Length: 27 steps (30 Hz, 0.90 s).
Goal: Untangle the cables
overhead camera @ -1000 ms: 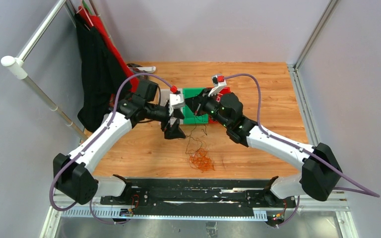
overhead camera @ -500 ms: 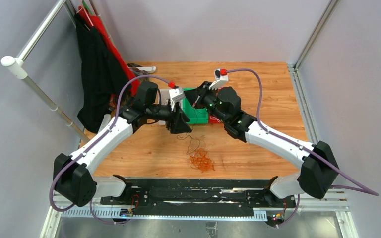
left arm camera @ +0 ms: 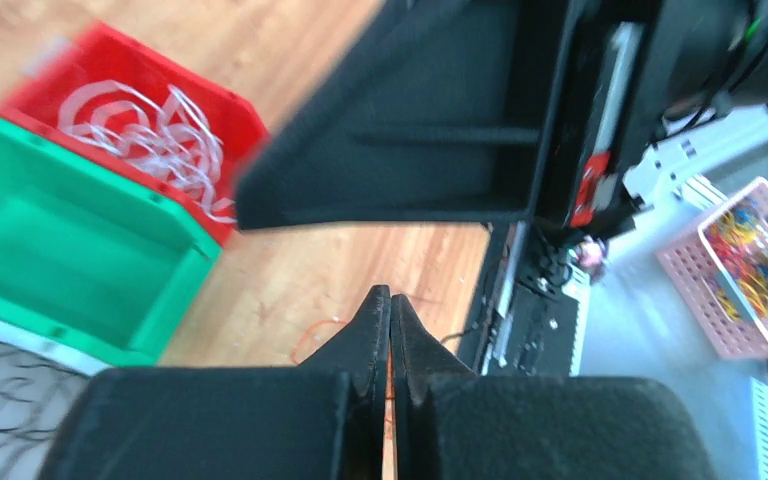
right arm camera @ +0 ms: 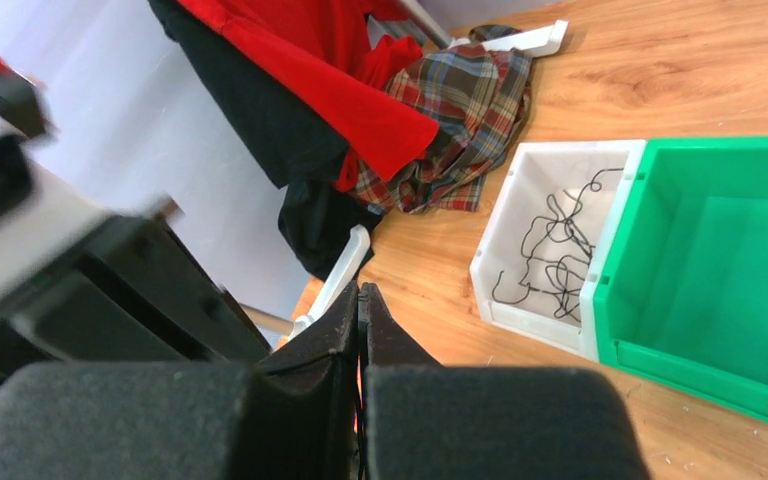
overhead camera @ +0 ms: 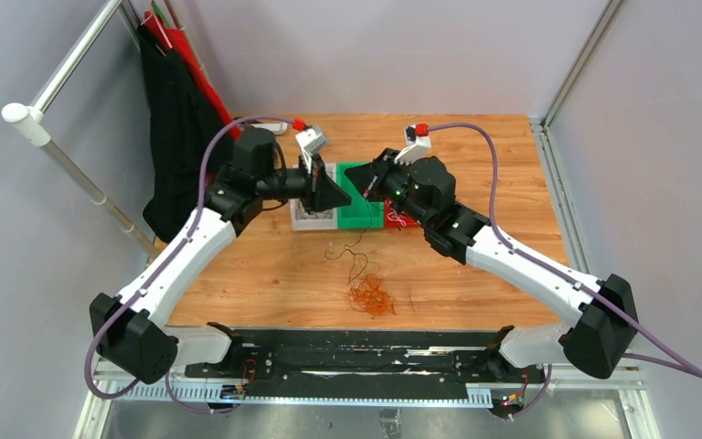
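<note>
A tangle of orange cables lies on the wooden table, with thin black strands trailing up from it. Both grippers hang raised over the bins, tips close together. My right gripper is shut, and a thin black cable runs across one finger into the slit between its jaws. The jaws of my left gripper are pressed together. An orange streak shows in their slit; I cannot tell whether it is pinched or only seen through.
Three bins stand in a row. The white bin holds black cables, the green bin is bare, and the red bin holds white cables. Clothes hang at the far left. A pink basket is off the table.
My left gripper went from open to shut while rising and moving a little toward the back, over the bins. My right gripper lifted slightly toward the back.
</note>
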{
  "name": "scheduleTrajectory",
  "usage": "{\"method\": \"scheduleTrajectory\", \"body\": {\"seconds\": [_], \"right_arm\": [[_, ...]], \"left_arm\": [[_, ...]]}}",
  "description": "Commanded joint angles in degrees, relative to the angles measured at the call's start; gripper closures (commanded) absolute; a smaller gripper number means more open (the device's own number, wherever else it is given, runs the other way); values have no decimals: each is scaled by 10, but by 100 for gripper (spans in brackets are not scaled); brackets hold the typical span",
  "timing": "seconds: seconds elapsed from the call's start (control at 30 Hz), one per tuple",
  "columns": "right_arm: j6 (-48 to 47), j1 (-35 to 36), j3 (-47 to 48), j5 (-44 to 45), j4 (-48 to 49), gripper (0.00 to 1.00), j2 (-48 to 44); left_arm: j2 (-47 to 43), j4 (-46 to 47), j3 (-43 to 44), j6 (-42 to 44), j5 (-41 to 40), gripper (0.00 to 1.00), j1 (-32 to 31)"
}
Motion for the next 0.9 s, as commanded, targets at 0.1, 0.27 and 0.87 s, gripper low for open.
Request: {"method": "scheduleTrajectory", "body": {"seconds": [0.1,0.27,0.87], "right_arm": [[-28,1,9,-62,-68,99,-18],[-53,1,-3,-80,-83,99,-14],[64,1,138,-59,-88,99,50]], "left_arm": [[-50,-78,114,70,-105,99,50],[-78,-91,145,117,-147,99,74],[-157,-12,-97,195,-16,21,-35]]}}
